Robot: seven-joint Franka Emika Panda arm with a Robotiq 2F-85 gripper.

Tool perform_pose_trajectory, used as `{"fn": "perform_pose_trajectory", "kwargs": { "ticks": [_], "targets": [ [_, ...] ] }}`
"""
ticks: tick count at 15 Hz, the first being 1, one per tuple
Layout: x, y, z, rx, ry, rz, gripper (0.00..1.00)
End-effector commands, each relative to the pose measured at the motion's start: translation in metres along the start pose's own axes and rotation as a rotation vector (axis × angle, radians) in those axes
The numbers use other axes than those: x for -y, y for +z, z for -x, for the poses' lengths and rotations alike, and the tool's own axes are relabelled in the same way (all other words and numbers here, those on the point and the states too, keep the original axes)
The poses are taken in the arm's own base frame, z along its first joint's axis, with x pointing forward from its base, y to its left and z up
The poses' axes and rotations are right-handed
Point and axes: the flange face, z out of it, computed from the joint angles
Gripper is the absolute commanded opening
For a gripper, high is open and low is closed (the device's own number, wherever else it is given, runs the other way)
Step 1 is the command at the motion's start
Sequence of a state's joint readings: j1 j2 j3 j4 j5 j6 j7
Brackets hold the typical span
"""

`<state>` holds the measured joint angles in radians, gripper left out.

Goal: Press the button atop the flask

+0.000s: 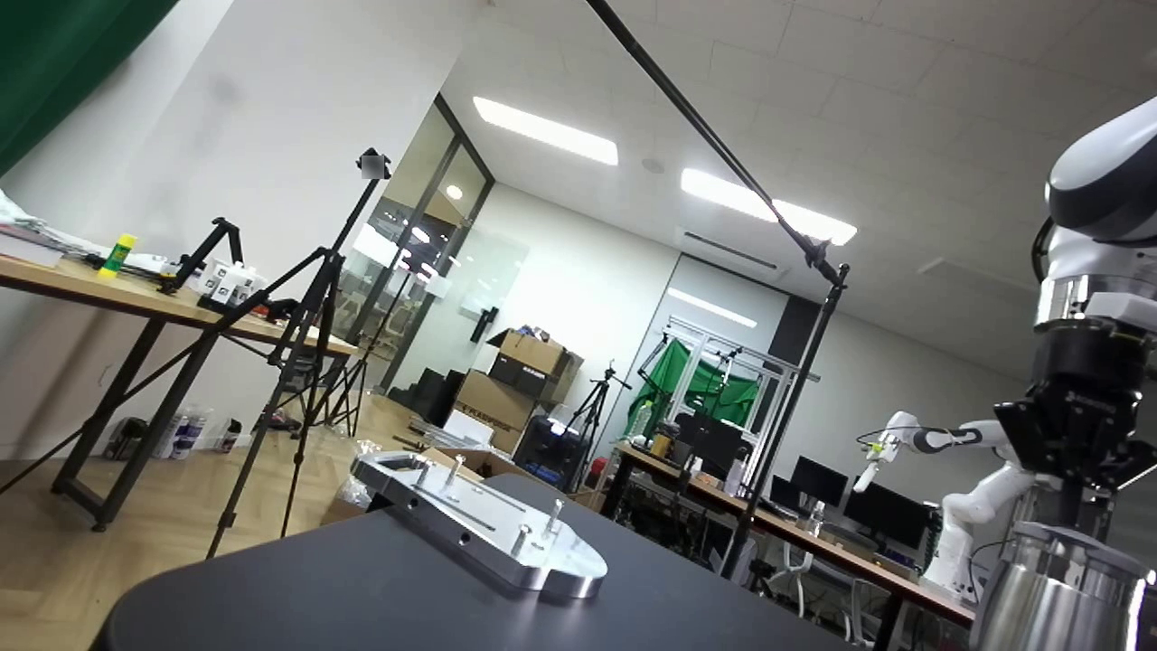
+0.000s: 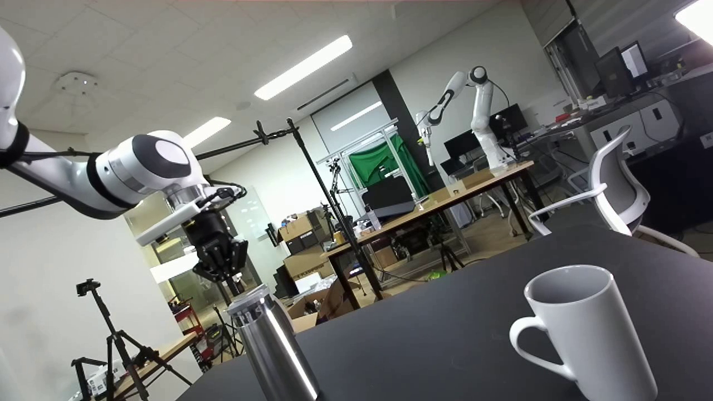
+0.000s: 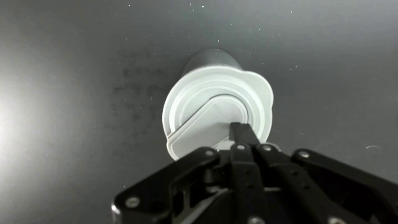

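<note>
The flask is a brushed-metal cylinder standing on the dark table, with a pale grey lid. It shows at the lower right of an exterior view (image 1: 1058, 601) and at the lower left of an exterior view (image 2: 276, 351). In the wrist view I look down on its lid (image 3: 214, 73). An oblong rounded piece, which looks like the button (image 3: 199, 132), crosses the lid. My gripper (image 3: 241, 125) points down with its fingertips together and nothing between them. The tips (image 1: 1073, 517) (image 2: 237, 289) are over the rounded end of the button. I cannot tell whether they touch it.
A white mug (image 2: 599, 340) stands on the dark table (image 2: 423, 334), away from the flask. A silver metal plate with upright pins (image 1: 488, 520) lies on the table (image 1: 362, 588) in an exterior view. Black tripods and a boom pole (image 1: 786, 425) stand beyond the table.
</note>
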<state>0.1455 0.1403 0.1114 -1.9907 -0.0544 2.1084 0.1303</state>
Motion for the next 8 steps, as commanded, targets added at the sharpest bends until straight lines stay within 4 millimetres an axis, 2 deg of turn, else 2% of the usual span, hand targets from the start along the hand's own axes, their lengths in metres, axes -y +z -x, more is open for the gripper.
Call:
{"fn": "perform_pose_trajectory", "kwargs": {
  "ticks": [1,4,8],
  "targets": [
    [-0.0005,-0.0129,0.0112,0.004,-0.008,-0.012,0.00],
    [0.0008,-0.0146,0.0146,0.013,-0.020,-0.020,0.00],
    [0.0020,-0.0074,0.0153,0.016,-0.027,-0.011,0.00]
  ]
}}
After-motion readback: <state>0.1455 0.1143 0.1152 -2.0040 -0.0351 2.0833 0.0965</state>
